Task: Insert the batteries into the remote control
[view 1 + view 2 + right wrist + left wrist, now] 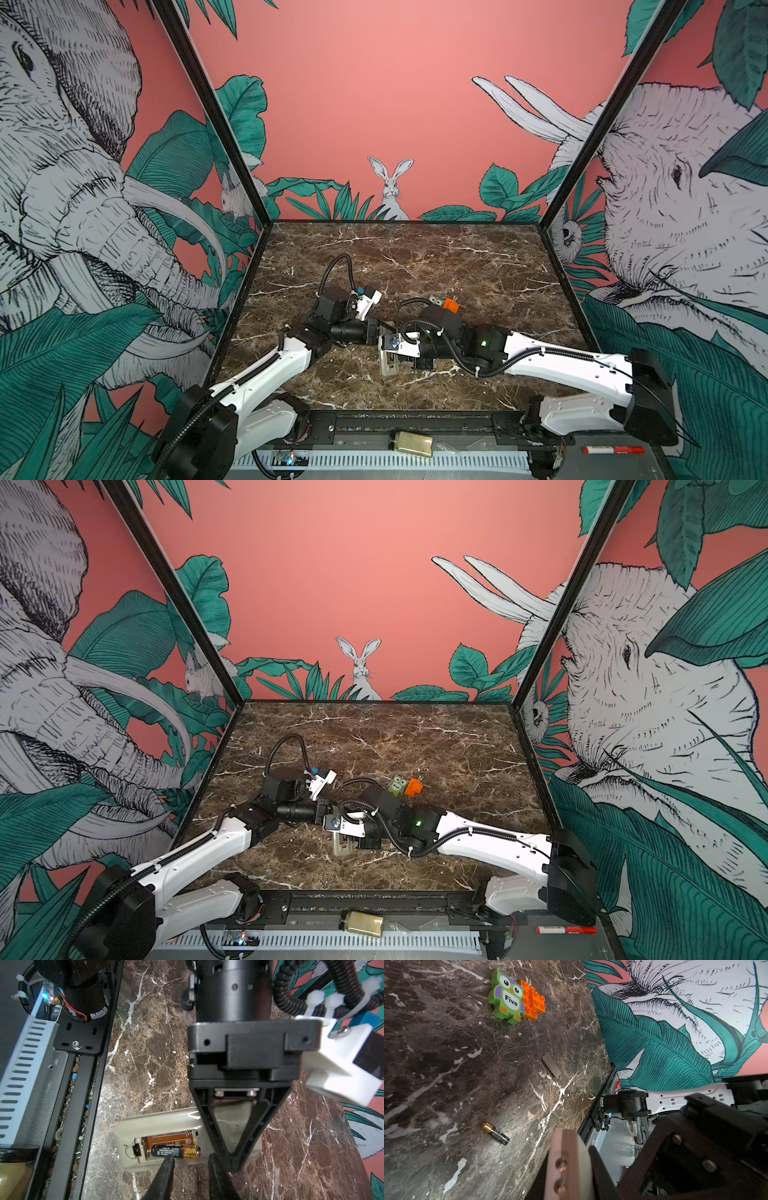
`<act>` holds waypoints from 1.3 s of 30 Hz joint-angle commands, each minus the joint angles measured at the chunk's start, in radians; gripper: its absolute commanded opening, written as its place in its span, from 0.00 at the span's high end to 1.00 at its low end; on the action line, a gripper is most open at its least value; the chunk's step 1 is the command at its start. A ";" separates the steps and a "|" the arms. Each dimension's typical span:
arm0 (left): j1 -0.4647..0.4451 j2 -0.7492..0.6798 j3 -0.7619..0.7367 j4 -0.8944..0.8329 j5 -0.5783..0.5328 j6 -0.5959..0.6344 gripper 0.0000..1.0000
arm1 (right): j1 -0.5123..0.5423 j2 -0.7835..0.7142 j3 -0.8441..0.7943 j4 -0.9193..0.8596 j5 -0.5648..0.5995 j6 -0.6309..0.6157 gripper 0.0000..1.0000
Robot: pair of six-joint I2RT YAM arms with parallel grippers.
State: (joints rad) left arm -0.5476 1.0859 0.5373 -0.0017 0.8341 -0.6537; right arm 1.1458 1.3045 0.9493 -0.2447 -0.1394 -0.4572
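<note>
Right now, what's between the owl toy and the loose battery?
Nothing but bare marble table; the left wrist view shows it between owl toy and loose battery.

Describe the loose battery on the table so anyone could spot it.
On the dark marble table, away from the green owl block, orange bricks and grey strip, the loose battery lies alone. Unlike the flat grey strip, it's a slim black cylinder, copper-ended.

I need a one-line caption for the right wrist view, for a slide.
One battery lies in the open compartment of the remote, second slot empty; the open right end effector hovers close by.
</note>
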 commanded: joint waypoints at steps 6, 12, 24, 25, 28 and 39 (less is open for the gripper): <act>-0.005 -0.004 0.020 0.010 0.020 0.012 1.00 | 0.006 0.014 0.031 0.011 -0.014 -0.014 0.73; -0.005 -0.003 0.020 0.012 0.021 0.012 1.00 | 0.006 0.025 0.031 0.010 -0.017 -0.016 0.76; -0.008 0.003 0.020 0.012 0.020 0.014 1.00 | 0.009 0.040 0.041 -0.002 -0.009 -0.021 0.76; -0.008 0.005 0.020 0.014 0.020 0.014 1.00 | 0.009 0.041 0.043 -0.005 -0.009 -0.022 0.76; -0.007 0.008 0.020 0.018 0.022 0.014 1.00 | 0.009 0.050 0.048 -0.015 -0.008 -0.024 0.77; -0.008 0.011 0.021 0.019 0.027 0.020 1.00 | 0.012 0.073 0.062 -0.033 0.001 -0.031 0.78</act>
State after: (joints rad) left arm -0.5491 1.0996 0.5373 -0.0013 0.8371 -0.6498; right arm 1.1522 1.3705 0.9810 -0.2703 -0.1375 -0.4755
